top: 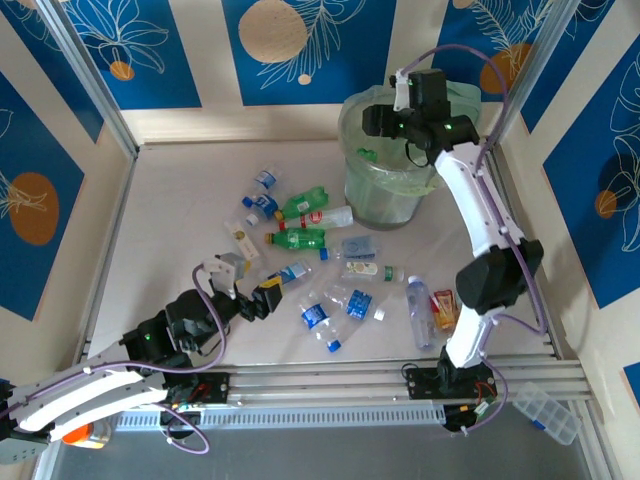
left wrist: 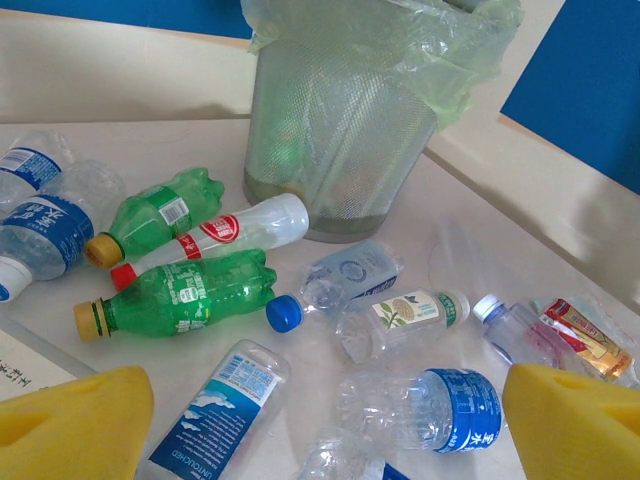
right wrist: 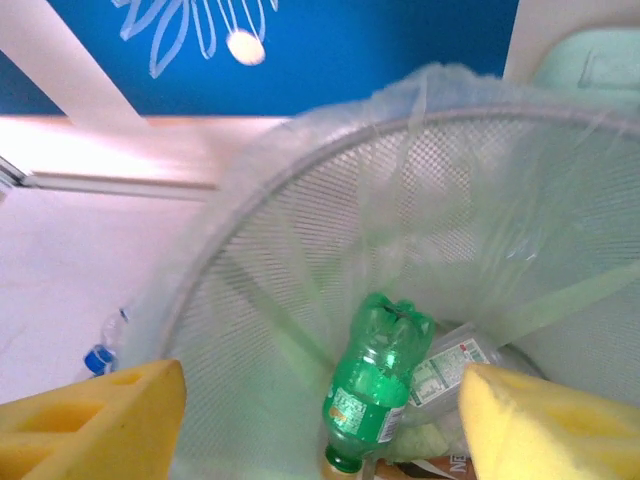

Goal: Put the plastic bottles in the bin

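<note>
- Two grippers, both spread and empty.
- right gripper (right wrist: 320,385): hovers over the mouth of the bin (right wrist: 290,250), yellow pads (right wrist: 90,420) wide apart, nothing between them.
- Below it, inside the bin: a green bottle (right wrist: 380,380), base up, touching a clear labelled bottle (right wrist: 455,362) at the bottom.
- left gripper (left wrist: 325,425): wide open, empty, well above the table (left wrist: 480,210), well apart from the bin on its near side, facing it.
- Nearest pick: crushed clear bottle with blue label (left wrist: 430,405), just ahead of the left pads. A blue-label flat bottle (left wrist: 215,420) lies beside it.
- Closer to the bin: green soda bottle (left wrist: 185,295), then the white red-cap bottle (left wrist: 230,232), almost touching the bin's base.
- About a dozen bottles are loose on the bin's near side, so most of the job is probably left.
- Handling, my read: empty, light, with thin walls that buckle, and slick. They will likely skid if nudged.
- Grip across the mid-body at the label, square to the long axis. The neck is stiffer but narrow.
</note>
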